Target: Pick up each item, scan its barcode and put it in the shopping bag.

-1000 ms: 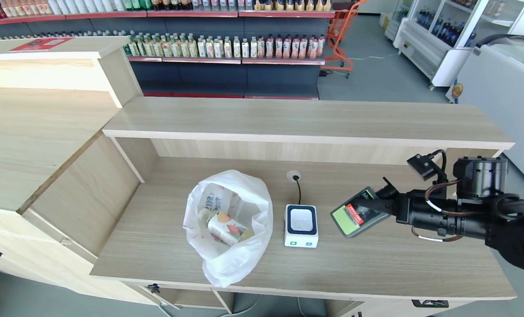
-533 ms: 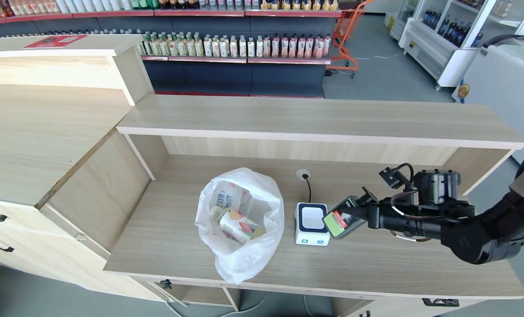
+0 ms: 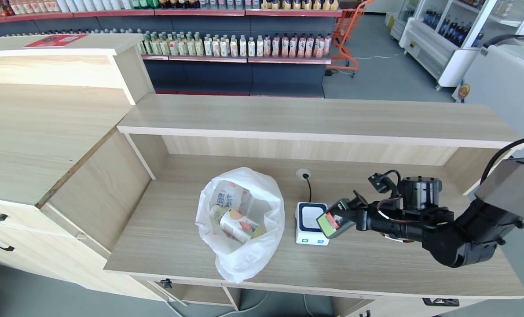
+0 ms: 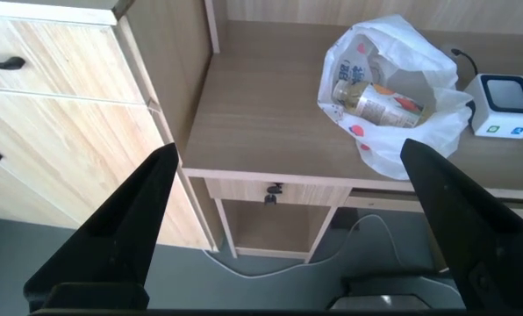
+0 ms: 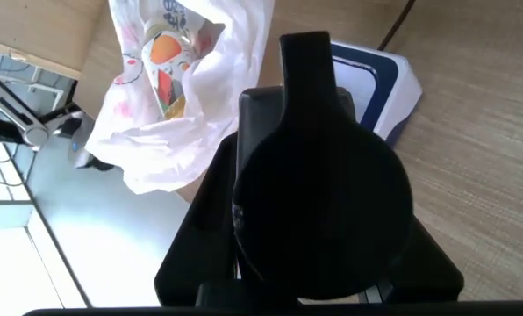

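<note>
Off the counter's [image 3: 376, 268] front left corner, the left gripper [image 4: 290, 154] hangs over the drawer fronts with its two dark fingers spread wide and nothing between them. Left of the middle of the counter, close to the front edge, the white shopping bag [image 3: 262, 207] lies with its mouth open upward; a lying bottle [image 3: 240, 226] with an orange and red label shows inside among other goods. Just beside the bag on its right, apart from it, stands the small white scanner [image 3: 308, 218] with its dark-framed window facing up, and a black cable [image 3: 309, 191] runs from it to a round port nearer the back wall. Over the scanner's right edge a flat green and red pack [image 3: 332, 222] is held tilted, its printed face turned up and leftward. The right gripper [image 3: 347, 211] is clamped on the pack's right end, its arm stretching in low across the right half of the counter.
</note>
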Robot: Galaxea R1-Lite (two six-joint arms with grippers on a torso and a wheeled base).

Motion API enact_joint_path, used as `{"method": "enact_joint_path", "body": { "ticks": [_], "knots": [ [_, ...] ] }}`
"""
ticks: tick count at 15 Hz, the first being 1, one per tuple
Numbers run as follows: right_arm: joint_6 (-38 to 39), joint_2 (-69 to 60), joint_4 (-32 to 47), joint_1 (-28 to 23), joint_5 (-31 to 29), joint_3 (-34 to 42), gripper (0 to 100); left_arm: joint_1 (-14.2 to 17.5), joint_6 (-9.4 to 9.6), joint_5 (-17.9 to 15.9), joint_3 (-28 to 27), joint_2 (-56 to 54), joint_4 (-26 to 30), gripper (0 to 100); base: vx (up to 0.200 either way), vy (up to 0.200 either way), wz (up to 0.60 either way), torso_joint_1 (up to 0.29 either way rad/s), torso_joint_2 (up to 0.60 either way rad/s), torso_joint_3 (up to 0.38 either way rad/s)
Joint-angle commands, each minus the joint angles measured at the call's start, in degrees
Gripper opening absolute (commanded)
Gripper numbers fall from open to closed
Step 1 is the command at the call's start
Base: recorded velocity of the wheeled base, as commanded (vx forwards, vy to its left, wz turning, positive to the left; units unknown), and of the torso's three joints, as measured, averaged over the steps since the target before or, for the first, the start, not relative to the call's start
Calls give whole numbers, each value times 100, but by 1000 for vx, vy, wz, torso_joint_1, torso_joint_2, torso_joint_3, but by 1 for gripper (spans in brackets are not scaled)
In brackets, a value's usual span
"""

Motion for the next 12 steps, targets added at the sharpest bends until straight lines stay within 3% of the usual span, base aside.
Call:
{"method": "enact_joint_path", "body": {
  "ticks": [1, 12],
  "knots": [
    [1, 237, -15, 99, 1, -91, 0, 7, 0, 3, 1, -2, -1, 100, 0, 0, 0, 0, 0, 0],
    [1, 685, -68, 134, -26, -776, 0, 7, 0, 3, 1, -2, -1, 100, 0, 0, 0, 0, 0, 0]
  ]
}}
